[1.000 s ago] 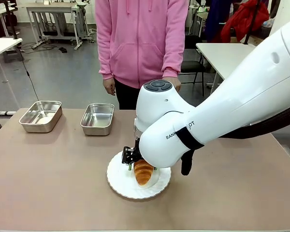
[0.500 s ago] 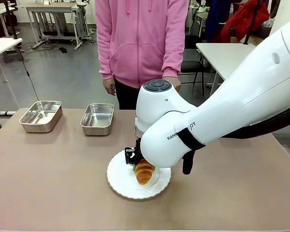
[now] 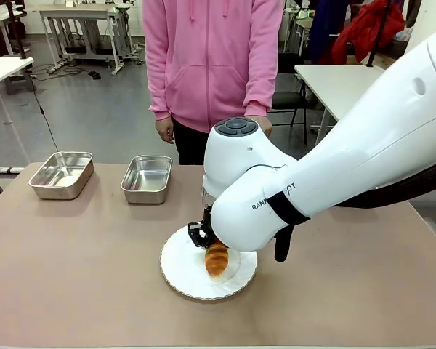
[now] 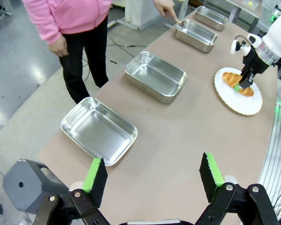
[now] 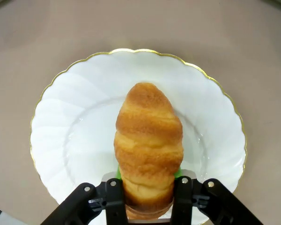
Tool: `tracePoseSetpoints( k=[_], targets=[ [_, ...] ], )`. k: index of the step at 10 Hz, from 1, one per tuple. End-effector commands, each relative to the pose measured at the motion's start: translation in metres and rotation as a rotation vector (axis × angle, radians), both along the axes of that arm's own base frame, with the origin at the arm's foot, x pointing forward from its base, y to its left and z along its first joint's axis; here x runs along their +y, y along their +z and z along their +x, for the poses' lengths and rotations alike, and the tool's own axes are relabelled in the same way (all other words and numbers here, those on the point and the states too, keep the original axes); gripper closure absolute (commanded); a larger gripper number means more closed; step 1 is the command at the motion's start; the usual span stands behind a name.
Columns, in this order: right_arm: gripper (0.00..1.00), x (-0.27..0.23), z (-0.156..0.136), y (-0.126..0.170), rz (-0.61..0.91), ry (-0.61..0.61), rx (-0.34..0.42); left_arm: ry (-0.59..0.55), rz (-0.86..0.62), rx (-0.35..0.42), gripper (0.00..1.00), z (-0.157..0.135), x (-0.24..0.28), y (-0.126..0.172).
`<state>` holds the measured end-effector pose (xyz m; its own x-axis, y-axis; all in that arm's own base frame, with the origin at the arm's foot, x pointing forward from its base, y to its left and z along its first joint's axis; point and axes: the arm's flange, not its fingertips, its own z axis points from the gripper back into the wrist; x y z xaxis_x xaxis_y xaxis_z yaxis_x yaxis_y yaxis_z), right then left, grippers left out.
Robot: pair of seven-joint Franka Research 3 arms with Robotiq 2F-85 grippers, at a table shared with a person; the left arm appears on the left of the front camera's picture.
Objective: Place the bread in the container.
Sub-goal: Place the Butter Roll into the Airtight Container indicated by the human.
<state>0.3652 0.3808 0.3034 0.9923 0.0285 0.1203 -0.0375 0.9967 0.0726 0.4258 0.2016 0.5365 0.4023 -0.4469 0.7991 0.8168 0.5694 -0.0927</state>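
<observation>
The bread (image 5: 149,140), a golden-brown croissant, lies on a white scalloped plate (image 5: 75,126) near the table's front edge. My right gripper (image 5: 149,180) is shut on its middle, one green pad on each side. From the front the bread (image 3: 217,260) and the right gripper (image 3: 212,243) sit low over the plate (image 3: 182,270). Steel containers (image 3: 147,178) (image 3: 62,173) stand at the back left, both holding nothing. My left gripper (image 4: 154,171) hangs open above the table's left end with nothing between its fingers. It is far from the bread (image 4: 239,82).
In the left wrist view several steel pans stand in a row along the far edge (image 4: 98,130) (image 4: 155,76) (image 4: 195,35). A person in a pink hoodie (image 3: 211,58) stands behind the table, with a finger (image 4: 177,20) pointing at the third pan's corner.
The right gripper's jaws have closed in on the bread, which lies on the plate as before. The arm has hardly shifted.
</observation>
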Motion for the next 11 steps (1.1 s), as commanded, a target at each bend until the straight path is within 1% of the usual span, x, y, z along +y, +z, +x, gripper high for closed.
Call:
tracePoseSetpoints(
  k=[1, 2, 4, 5, 6, 7, 8, 9, 10, 11],
  targets=[
    [0.6, -0.001, 0.001, -0.005, -0.001, -0.001, 0.005, -0.008, 0.0, -0.007, 0.0, -0.002, 0.0, 0.002],
    [0.6, 0.0, 0.0, 0.0, 0.0, 0.0, 0.0, -0.008, 0.0, -0.007, 0.0, -0.002, 0.0, 0.002],
    [0.6, -0.003, 0.006, 0.028, -0.022, 0.015, -0.035, -0.008, 0.0, -0.007, 0.0, -0.002, 0.0, 0.002],
    [0.6, -0.005, 0.01, 0.051, 0.0, 0.046, -0.041, -0.008, 0.0, -0.007, 0.0, -0.002, 0.0, 0.002],
    [0.6, -0.008, 0.015, 0.084, 0.006, 0.064, -0.056, -0.008, 0.0, -0.007, 0.0, -0.002, 0.0, 0.002],
    [0.6, -0.013, 0.023, 0.109, 0.001, 0.06, -0.077, -0.008, 0.0, -0.007, 0.0, -0.002, 0.0, 0.002],
    [0.6, -0.02, 0.039, 0.129, 0.002, 0.049, -0.105, -0.008, 0.0, -0.007, 0.0, -0.002, 0.0, 0.002],
    [0.6, -0.032, 0.06, 0.143, -0.007, 0.043, -0.097, -0.008, 0.0, -0.007, 0.0, -0.002, 0.0, 0.002],
    [0.6, -0.051, 0.089, 0.154, 0.025, 0.074, -0.096, -0.008, 0.0, -0.007, 0.0, -0.002, 0.0, 0.002],
    [0.6, -0.069, 0.113, 0.157, 0.029, 0.082, -0.076, -0.008, 0.0, -0.007, 0.0, -0.002, 0.0, 0.002]
  ],
)
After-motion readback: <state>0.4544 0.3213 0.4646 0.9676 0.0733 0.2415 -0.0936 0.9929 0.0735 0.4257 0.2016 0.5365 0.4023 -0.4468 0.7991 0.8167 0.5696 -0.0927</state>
